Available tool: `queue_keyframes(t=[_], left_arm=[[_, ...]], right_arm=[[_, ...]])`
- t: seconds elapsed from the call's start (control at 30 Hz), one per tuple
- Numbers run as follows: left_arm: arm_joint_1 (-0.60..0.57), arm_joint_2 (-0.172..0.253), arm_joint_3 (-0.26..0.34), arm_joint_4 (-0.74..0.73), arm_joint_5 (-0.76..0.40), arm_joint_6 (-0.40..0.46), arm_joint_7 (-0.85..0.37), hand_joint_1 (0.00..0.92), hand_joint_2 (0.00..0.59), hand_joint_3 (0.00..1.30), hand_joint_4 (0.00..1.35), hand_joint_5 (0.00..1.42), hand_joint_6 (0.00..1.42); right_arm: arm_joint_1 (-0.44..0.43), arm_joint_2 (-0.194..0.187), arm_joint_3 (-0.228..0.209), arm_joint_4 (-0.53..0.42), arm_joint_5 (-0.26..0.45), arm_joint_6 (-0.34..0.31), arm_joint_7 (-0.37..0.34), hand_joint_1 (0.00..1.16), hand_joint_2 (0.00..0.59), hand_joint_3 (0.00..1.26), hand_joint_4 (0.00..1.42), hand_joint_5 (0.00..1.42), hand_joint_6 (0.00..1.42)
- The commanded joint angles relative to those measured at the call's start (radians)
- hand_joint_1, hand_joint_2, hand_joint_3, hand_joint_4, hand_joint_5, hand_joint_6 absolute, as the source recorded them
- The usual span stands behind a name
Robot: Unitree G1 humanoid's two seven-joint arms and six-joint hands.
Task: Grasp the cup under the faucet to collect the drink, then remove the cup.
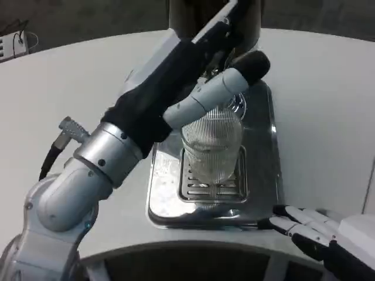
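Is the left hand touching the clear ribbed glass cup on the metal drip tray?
Not touching. In the head view the left hand's fingers are up above the clear ribbed glass cup.

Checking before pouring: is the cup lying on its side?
No, the ribbed clear cup stands upright on the drip tray.

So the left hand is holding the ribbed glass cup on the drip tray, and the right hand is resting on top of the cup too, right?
No. In the head view the right hand is held above the table by the drip tray, apart from the cup. The left hand is above the ribbed glass cup, not holding it.
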Motion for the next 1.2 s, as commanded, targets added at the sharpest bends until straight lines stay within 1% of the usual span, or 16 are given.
queue_keyframes(t=[0.03, 0.27, 0.53, 0.6, 0.67, 0.77, 0.87, 0.93, 1.03, 1.1, 1.13, 1.2], left_arm=[[-0.025, 0.014, -0.024, 0.027, 0.030, 0.028, -0.028, 0.000, 0.052, 0.04, 0.00, 0.09, 0.17], [-0.046, 0.014, -0.060, 0.054, 0.066, 0.041, -0.053, 0.000, 0.051, 0.04, 0.00, 0.09, 0.16], [-0.080, 0.035, -0.120, 0.073, 0.146, 0.044, -0.101, 0.000, 0.048, 0.04, 0.00, 0.08, 0.16], [-0.081, 0.035, -0.127, 0.075, 0.160, 0.042, -0.107, 0.000, 0.041, 0.03, 0.00, 0.07, 0.16], [-0.067, 0.045, -0.137, 0.060, 0.182, 0.032, -0.111, 0.000, 0.041, 0.03, 0.00, 0.07, 0.15], [-0.060, 0.057, -0.147, 0.050, 0.202, 0.021, -0.118, 0.000, 0.042, 0.03, 0.00, 0.07, 0.15], [-0.066, 0.063, -0.150, 0.059, 0.214, 0.011, -0.125, 0.000, 0.042, 0.03, 0.00, 0.07, 0.15], [-0.075, 0.064, -0.153, 0.071, 0.215, 0.005, -0.131, 0.000, 0.042, 0.03, 0.00, 0.07, 0.14], [-0.090, 0.069, -0.160, 0.093, 0.225, -0.009, -0.136, 0.000, 0.041, 0.03, 0.00, 0.06, 0.14], [-0.099, 0.073, -0.162, 0.104, 0.230, -0.018, -0.140, 0.000, 0.035, 0.04, 0.00, 0.06, 0.14], [-0.102, 0.073, -0.161, 0.108, 0.233, -0.021, -0.143, 0.000, 0.034, 0.04, 0.00, 0.06, 0.14], [-0.109, 0.073, -0.159, 0.118, 0.239, -0.027, -0.149, 0.000, 0.035, 0.04, 0.00, 0.05, 0.14]], right_arm=[[0.013, 0.004, -0.014, -0.015, 0.019, -0.021, -0.008, 0.42, 0.517, 0.11, 0.01, 0.03, 0.01], [0.024, 0.002, -0.037, -0.015, 0.044, -0.036, -0.011, 0.42, 0.517, 0.11, 0.01, 0.03, 0.02], [0.039, 0.001, -0.055, -0.015, 0.067, -0.038, -0.016, 0.42, 0.517, 0.11, 0.01, 0.03, 0.02], [0.043, 0.004, -0.056, -0.015, 0.072, -0.034, -0.021, 0.42, 0.517, 0.11, 0.01, 0.03, 0.02], [0.051, 0.014, -0.057, -0.015, 0.082, -0.025, -0.034, 0.42, 0.517, 0.11, 0.01, 0.03, 0.02], [0.060, 0.023, -0.057, -0.015, 0.101, -0.001, -0.052, 0.42, 0.517, 0.11, 0.02, 0.06, 0.02], [0.062, 0.030, -0.053, -0.015, 0.126, 0.046, -0.075, 0.42, 0.504, 0.12, 0.03, 0.08, 0.03], [0.061, 0.027, -0.048, -0.015, 0.136, 0.073, -0.086, 0.42, 0.490, 0.12, 0.03, 0.08, 0.03], [0.057, 0.023, -0.034, -0.015, 0.143, 0.120, -0.107, 0.41, 0.486, 0.12, 0.04, 0.08, 0.03], [0.056, 0.021, -0.027, -0.015, 0.145, 0.140, -0.122, 0.42, 0.477, 0.12, 0.04, 0.10, 0.04], [0.057, 0.025, -0.024, -0.015, 0.151, 0.158, -0.131, 0.42, 0.476, 0.12, 0.04, 0.10, 0.04], [0.059, 0.032, -0.019, -0.015, 0.163, 0.188, -0.153, 0.44, 0.449, 0.12, 0.04, 0.11, 0.05]])
